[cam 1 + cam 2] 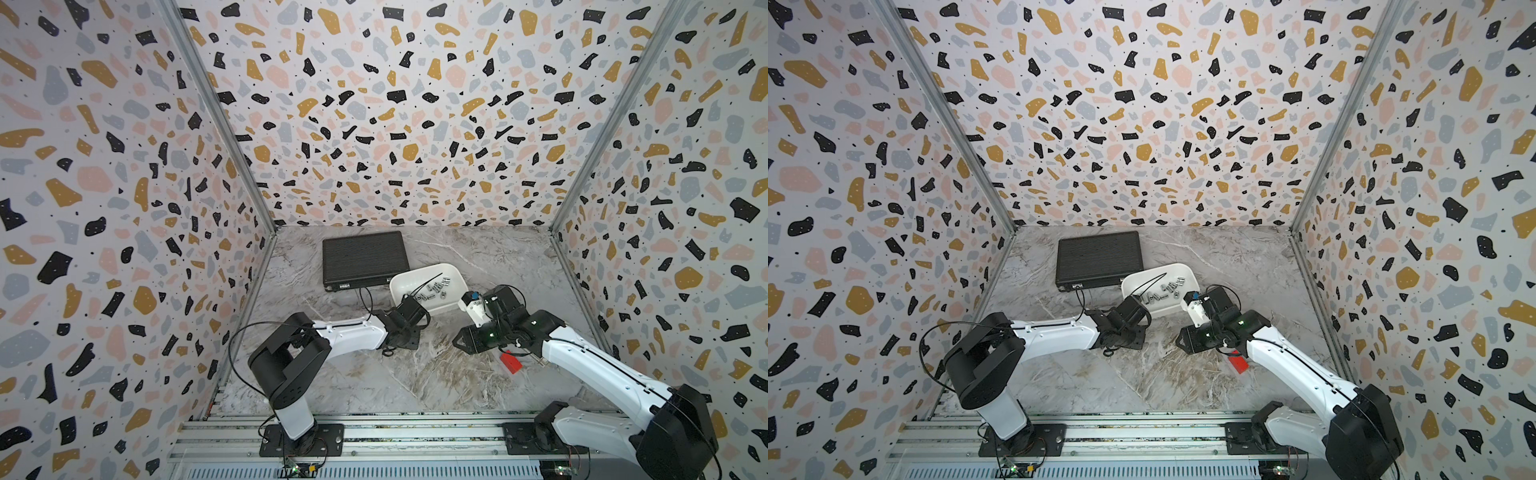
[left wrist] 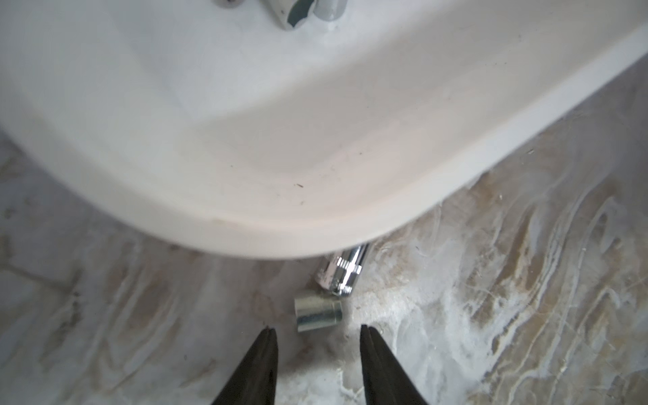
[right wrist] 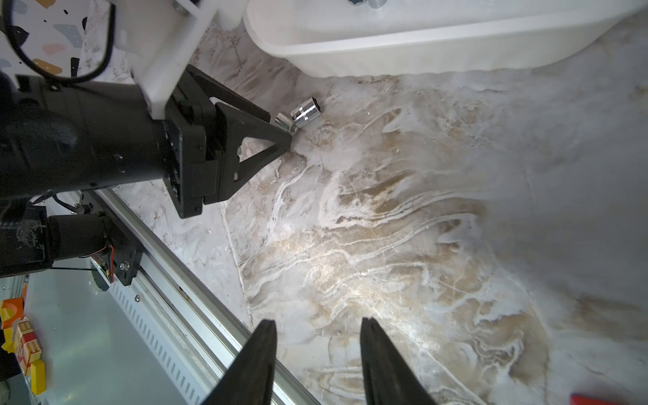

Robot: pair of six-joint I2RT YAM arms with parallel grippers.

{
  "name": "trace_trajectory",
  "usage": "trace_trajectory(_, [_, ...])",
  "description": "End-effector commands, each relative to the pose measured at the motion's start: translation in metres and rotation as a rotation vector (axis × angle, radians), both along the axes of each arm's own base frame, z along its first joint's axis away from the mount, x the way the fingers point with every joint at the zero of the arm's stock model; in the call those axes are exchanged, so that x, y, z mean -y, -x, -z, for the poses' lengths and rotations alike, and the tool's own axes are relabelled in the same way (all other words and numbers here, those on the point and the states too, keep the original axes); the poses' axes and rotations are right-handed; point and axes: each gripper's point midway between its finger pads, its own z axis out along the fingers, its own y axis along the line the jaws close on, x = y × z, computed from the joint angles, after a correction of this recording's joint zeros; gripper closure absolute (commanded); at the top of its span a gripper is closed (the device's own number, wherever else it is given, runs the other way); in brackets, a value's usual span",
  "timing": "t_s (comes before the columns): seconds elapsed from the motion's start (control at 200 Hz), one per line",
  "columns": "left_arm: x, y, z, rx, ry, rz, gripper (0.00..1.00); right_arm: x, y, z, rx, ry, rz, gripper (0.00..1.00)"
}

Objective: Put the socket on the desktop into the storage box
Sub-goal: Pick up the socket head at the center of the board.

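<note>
The storage box [image 2: 315, 224] wall stands close behind the sockets [image 2: 317, 314]; desktop [image 2: 508, 315] otherwise open.

Field notes. On the grey-white marble-patterned desktop [image 1: 374, 374], a black ribbed flat case [image 1: 365, 257] is lying at the back, left of centre. The white shallow rounded plastic storage box [image 1: 415, 274] is sitting just right of and before the case's near right corner. A cluster of small metal sockets [image 1: 434, 287] is lying in the box.

Two more are lying on the desktop just outside the box's near rim. One is a short metal socket [image 2: 318, 314]. The other, a longer metal socket [image 2: 342, 275], is lying between it and the box, partly tucked under the rim. The left gripper [image 2: 317, 328] is hanging just before the short one. The right gripper [image 3: 317, 321] is hanging to its right, well apart from both sockets. A small red block [image 1: 511, 361] is lying further right, partly under that arm.
</note>
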Motion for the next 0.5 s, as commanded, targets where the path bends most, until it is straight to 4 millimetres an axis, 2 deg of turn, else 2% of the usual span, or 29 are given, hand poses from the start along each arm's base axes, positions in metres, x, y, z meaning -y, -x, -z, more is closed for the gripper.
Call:
trace_trajectory(0.0, [0.0066,-0.0097,-0.0078,0.037,-0.008,0.01,0.59,0.0035,0.0006,-0.0051,0.015,0.004,0.005,0.56])
trace_trajectory(0.496, [0.0085,-0.0158,0.0009,0.034,-0.049,0.022,0.67,0.0038,0.0005,-0.0055,0.019,0.008,0.001,0.56])
